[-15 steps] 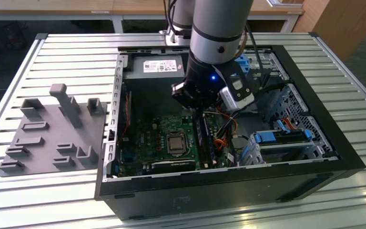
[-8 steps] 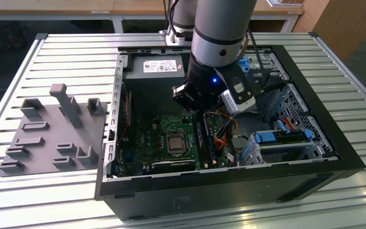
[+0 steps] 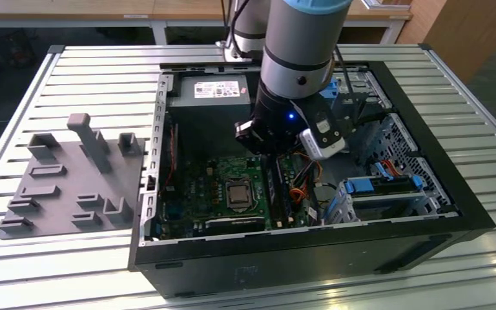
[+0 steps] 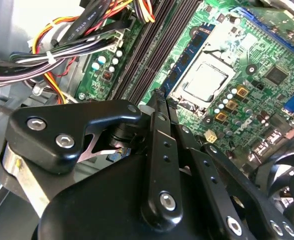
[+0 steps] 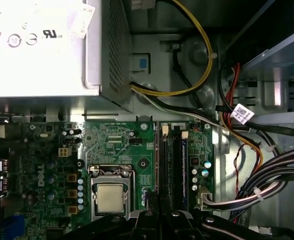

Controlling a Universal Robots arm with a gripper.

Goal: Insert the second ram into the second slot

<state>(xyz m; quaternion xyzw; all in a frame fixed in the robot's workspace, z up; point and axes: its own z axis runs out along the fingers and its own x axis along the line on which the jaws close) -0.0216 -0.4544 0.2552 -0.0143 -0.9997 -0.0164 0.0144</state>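
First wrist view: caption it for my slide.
Gripper low over the memory slots on the motherboard, beside the CPU socket.

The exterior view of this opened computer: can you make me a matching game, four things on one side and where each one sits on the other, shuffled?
Things:
1. silver power supply
2. processor
3. grey parts holder
4. blue drive-bay clips

Places:
a. on the slatted table, outside the computer case, at the exterior view's left
b. in the middle of the green motherboard
c. at the case's far end, away from the camera
d. inside the case, at the exterior view's right

Pairs: 1-c, 2-b, 3-a, 4-d.
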